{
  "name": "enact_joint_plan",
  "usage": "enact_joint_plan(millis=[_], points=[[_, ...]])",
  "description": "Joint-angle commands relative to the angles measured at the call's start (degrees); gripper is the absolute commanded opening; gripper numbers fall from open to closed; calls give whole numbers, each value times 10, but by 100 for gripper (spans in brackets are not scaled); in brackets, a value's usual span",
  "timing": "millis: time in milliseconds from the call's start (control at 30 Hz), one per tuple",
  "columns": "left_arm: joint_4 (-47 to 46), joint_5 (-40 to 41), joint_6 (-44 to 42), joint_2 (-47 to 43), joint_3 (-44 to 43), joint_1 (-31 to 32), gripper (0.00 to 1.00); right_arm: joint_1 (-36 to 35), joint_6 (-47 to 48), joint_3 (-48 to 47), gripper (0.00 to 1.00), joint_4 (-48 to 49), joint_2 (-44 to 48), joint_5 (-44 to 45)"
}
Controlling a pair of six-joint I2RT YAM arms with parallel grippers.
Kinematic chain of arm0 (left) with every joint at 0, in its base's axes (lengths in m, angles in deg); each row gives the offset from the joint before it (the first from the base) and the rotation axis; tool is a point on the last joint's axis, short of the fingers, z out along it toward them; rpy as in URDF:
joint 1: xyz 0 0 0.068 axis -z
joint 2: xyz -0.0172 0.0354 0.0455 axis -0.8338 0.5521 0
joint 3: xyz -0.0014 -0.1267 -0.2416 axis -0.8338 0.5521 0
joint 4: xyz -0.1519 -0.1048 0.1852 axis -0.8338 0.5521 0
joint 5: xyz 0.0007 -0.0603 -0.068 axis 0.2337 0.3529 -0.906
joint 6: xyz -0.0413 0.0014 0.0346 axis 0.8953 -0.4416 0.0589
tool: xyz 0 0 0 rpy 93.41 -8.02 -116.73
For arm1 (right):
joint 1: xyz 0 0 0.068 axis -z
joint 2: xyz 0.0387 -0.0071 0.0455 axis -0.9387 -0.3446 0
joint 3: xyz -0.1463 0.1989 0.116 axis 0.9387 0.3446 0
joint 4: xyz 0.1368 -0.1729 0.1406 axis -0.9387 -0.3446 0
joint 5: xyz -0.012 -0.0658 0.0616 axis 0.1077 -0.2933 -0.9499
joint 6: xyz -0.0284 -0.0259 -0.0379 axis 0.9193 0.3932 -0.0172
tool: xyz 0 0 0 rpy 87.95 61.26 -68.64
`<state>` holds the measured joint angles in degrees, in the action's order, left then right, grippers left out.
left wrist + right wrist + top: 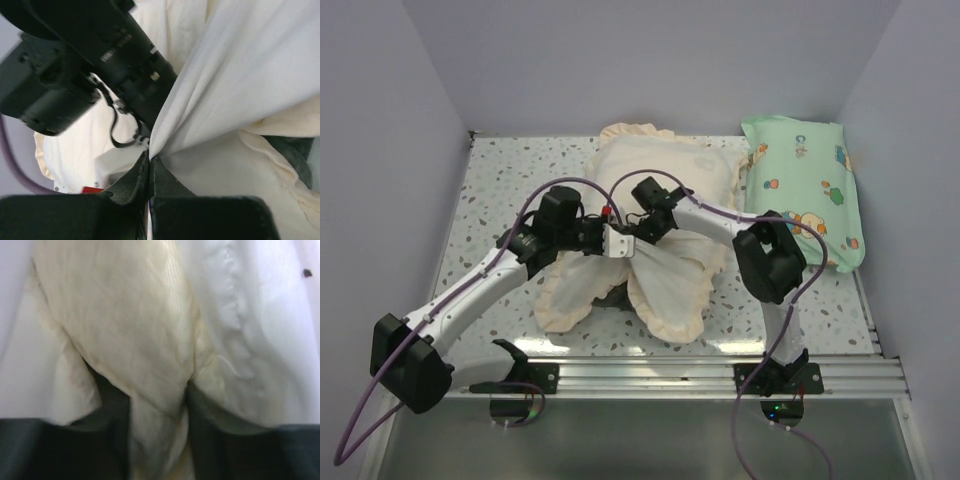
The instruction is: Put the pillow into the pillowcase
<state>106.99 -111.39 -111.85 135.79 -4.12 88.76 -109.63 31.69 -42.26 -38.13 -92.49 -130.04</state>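
Note:
The pillowcase lies mid-table, cream face up with ruffled trim, and a bit of its grey plush shows under the front. Its rear part is puffy; I cannot tell how much of that is the pillow inside. My left gripper is shut on a pinch of the cream pillowcase cloth, which rises taut from its closed tips. My right gripper is right beside it, with its jaws partly open around a thick fold of the cream-yellow, finely textured pillow between its fingers.
A mint-green cartoon-print pillow lies at the right rear, against the wall. A metal rail runs along the near table edge. Walls close the left, back and right. The right arm's wrist fills the upper left of the left wrist view.

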Motion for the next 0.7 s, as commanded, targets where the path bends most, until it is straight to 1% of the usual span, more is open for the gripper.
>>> enact_joint_plan(millis=[0, 33, 67, 133, 233, 267, 300, 400, 433, 467, 500, 533, 600, 667], points=[[29, -16, -18, -34, 33, -4, 0, 25, 2, -19, 48, -90, 63, 43], [41, -21, -24, -36, 40, -5, 0, 41, 17, -27, 61, -115, 69, 65], [46, -26, -20, -36, 48, -4, 0, 47, 17, -38, 65, -120, 78, 92], [57, -25, -10, -31, 67, -3, 0, 59, 21, -52, 66, -133, 102, 165], [35, -21, 23, -24, 92, -3, 0, 61, 7, -59, 65, -128, 134, 234], [28, -28, 45, -26, 99, -3, 0, 60, 3, -63, 53, -127, 141, 239], [16, -31, 54, -28, 110, -2, 0, 61, 0, -67, 45, -129, 153, 242], [8, -39, 63, -40, 128, 0, 0, 61, -26, -70, 29, -117, 162, 232], [7, -39, 63, -43, 129, 2, 0, 60, -32, -74, 30, -118, 157, 230], [6, -37, 60, -44, 129, 2, 0, 61, -37, -80, 36, -121, 153, 224], [10, -35, 58, -45, 123, 1, 0, 64, -41, -88, 50, -127, 149, 223], [15, -32, 55, -45, 117, 1, 0, 67, -51, -108, 57, -144, 141, 220], [29, -23, 45, -43, 98, 0, 0, 88, -57, -130, 65, -160, 136, 194], [40, -20, 30, -41, 85, 1, 0, 111, -77, -151, 65, -164, 143, 170]])
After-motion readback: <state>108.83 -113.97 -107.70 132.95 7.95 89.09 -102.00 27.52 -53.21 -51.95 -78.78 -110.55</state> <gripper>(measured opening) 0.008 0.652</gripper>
